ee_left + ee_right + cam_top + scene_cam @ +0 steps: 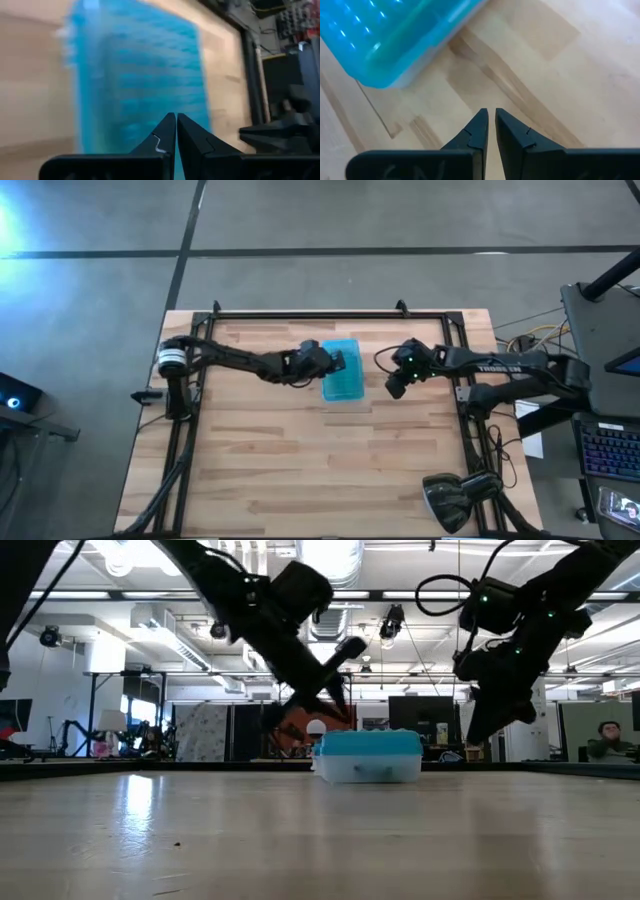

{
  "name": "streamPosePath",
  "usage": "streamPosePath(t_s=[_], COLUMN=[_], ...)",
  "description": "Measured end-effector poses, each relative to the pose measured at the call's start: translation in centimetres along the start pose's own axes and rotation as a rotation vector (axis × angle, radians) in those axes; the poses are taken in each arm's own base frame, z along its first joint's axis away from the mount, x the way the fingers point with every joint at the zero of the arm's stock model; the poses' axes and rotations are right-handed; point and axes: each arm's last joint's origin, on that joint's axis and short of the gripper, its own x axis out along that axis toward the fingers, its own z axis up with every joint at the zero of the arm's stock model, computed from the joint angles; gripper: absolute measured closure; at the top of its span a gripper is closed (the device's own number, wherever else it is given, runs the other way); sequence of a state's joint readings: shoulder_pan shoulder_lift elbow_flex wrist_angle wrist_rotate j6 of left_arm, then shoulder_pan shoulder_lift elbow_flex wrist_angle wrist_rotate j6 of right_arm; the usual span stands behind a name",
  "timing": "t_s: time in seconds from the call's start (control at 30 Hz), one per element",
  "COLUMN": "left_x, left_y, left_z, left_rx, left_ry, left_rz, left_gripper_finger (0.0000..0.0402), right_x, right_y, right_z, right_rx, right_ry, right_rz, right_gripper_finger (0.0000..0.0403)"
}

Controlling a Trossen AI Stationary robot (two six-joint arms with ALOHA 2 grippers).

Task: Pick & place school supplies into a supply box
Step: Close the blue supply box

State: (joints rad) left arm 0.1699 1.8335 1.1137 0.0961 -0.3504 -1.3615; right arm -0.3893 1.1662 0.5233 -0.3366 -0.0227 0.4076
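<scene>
High view: supply box [342, 370] lid-down, closed, between both pincers; left gripper [333, 361] at its edge, right gripper [394, 388] just beside, apart.
Low view: box [368, 756] on table [300, 830], both grippers raised.
Left wrist: fingers [162, 137] clenched, empty, over teal lid [135, 75], contact unclear.
Right wrist: fingers [476, 131] nearly closed, empty; box [390, 35] ahead.

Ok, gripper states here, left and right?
Left gripper: closed, empty, above the closed supply box.
Right gripper: nearly closed, empty, beside the box.
</scene>
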Motion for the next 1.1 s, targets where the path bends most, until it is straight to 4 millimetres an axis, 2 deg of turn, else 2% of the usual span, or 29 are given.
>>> streamPosePath(t_s=[0.17,0.27,0.4,0.57,0.77,1.1], left_x=[0.4,0.7,1.9,3.1,3.1,2.6], left_y=[-2.9,-3.7,-3.2,-2.2,-1.8,-2.0], left_z=[0.9,1.7,2.0,1.1,0.2,0.0], left_rx=[0.119,0.191,0.220,0.235,0.270,0.307], left_ry=[-0.016,0.002,0.079,0.167,0.201,0.240], left_rz=[-0.037,0.000,0.024,0.037,0.068,0.076], left_gripper_finger=[0.0401,0.0401,0.0401,0.0401,0.0401,0.0401], right_x=[-0.4,-0.6,0.3,2.1,3.9,6.2], right_y=[-0.2,0.0,0.0,-0.6,-0.5,-0.1], right_z=[-0.4,-0.1,0.6,1.3,1.9,3.5], right_rx=[0.015,0.039,0.158,0.311,0.328,0.329], right_ry=[-0.020,-0.044,-0.037,-0.027,-0.023,-0.020], right_rz=[0.010,0.060,0.203,0.230,0.265,0.276], right_gripper_finger=[0.0375,0.0375,0.0375,0.0375,0.0375,0.0375])
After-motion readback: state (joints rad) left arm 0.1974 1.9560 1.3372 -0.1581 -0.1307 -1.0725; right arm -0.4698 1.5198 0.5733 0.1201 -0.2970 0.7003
